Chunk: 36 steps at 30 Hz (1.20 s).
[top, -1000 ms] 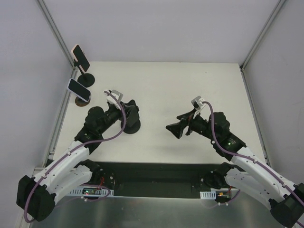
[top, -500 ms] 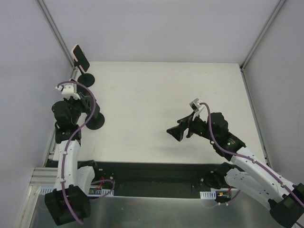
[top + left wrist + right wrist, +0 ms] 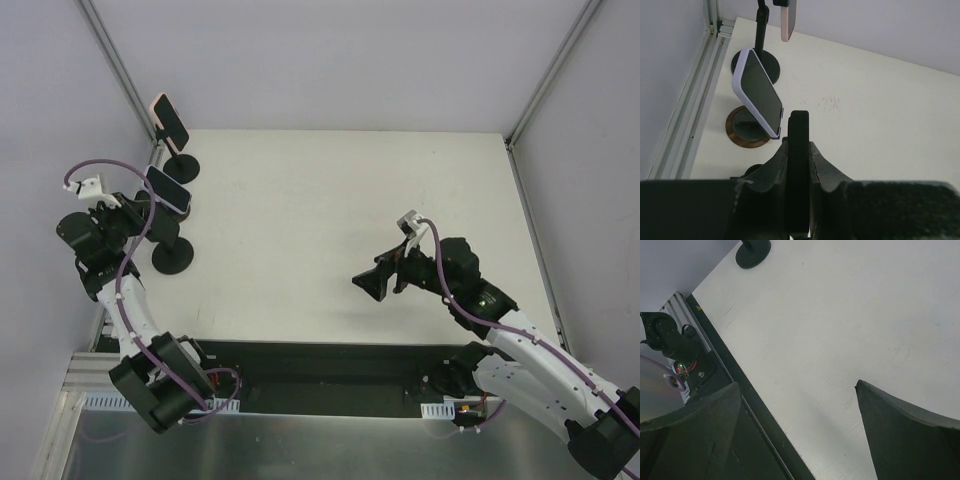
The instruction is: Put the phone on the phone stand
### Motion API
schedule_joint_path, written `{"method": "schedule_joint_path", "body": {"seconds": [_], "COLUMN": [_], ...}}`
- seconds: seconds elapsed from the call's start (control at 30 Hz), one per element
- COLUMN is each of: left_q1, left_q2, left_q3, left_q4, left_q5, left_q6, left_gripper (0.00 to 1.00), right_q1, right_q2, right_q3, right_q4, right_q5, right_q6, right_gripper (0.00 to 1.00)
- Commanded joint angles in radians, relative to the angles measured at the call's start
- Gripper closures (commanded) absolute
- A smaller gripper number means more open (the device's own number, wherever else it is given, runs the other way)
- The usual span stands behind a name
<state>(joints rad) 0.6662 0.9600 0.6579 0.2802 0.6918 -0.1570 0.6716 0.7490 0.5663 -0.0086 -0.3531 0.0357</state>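
Note:
A white-edged phone (image 3: pixel 168 188) leans on a brown-based stand at the table's left edge; it also shows in the left wrist view (image 3: pixel 760 97), with the brown base (image 3: pixel 745 137) below it. My left gripper (image 3: pixel 148 228) is shut on the upright flat part of a black stand (image 3: pixel 799 130), whose round base (image 3: pixel 172 258) sits just in front of that phone. In the left wrist view, the left gripper (image 3: pixel 799 142) clamps that part edge-on. My right gripper (image 3: pixel 375 281) is open and empty over the table's right half; it also shows in the right wrist view (image 3: pixel 797 390).
A pink-cased phone (image 3: pixel 170 120) stands on another black stand (image 3: pixel 182 166) at the far left corner, and shows in the left wrist view (image 3: pixel 787 17). A metal rail (image 3: pixel 695 115) and the wall run along the left edge. A round black base (image 3: pixel 753 251) shows far off.
My left arm has swung left, taking the black stand from the table's left-middle to the left edge beside the white-edged phone. The right arm has barely moved.

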Motion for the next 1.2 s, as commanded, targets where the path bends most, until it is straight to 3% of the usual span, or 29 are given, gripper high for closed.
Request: {"method": "schedule_joint_path", "body": {"seconds": [0.0,0.2,0.4,0.57,0.6,0.73,0.83,0.97,1.0,1.17], "left_q1": [0.107,0.147,0.128,0.081,0.081,0.073,0.056,0.044,0.033,-0.002], "left_q2": [0.109,0.223,0.178,0.178,0.171,0.137,0.122,0.074,0.062,-0.052], "left_q3": [0.091,0.209,0.174,0.201,0.189,0.157,0.149,0.146,0.147,0.184], "left_q4": [0.206,0.101,0.080,-0.029,-0.029,-0.003,0.008,0.008,0.007,-0.065], "left_q5": [0.222,0.308,0.207,0.141,0.124,0.088,0.061,0.022,0.002,-0.204], "left_q6": [-0.079,-0.013,0.043,0.123,0.122,0.100,0.080,0.045,0.036,-0.012], "left_gripper": [1.00,1.00,1.00,1.00,0.86,0.59,0.51,0.10,0.04,0.01], "right_q1": [-0.004,-0.004,-0.004,-0.004,-0.004,-0.004,-0.006,-0.006,-0.004,-0.006], "right_q2": [-0.031,-0.040,-0.033,-0.030,-0.031,-0.022,-0.016,-0.020,-0.029,-0.062], "right_q3": [0.021,0.018,0.015,0.009,0.009,0.014,0.023,0.038,0.043,0.070], "right_q4": [0.013,-0.014,-0.008,-0.002,-0.004,-0.004,-0.005,-0.057,-0.073,-0.180], "right_q5": [-0.012,-0.012,-0.004,-0.004,-0.003,-0.001,0.005,0.110,0.146,0.438], "right_q6": [-0.023,-0.030,-0.056,-0.056,-0.057,-0.057,-0.054,-0.050,-0.051,-0.040], "right_gripper": [0.01,0.00,0.00,0.00,0.00,0.00,0.00,0.01,0.00,0.00]}}
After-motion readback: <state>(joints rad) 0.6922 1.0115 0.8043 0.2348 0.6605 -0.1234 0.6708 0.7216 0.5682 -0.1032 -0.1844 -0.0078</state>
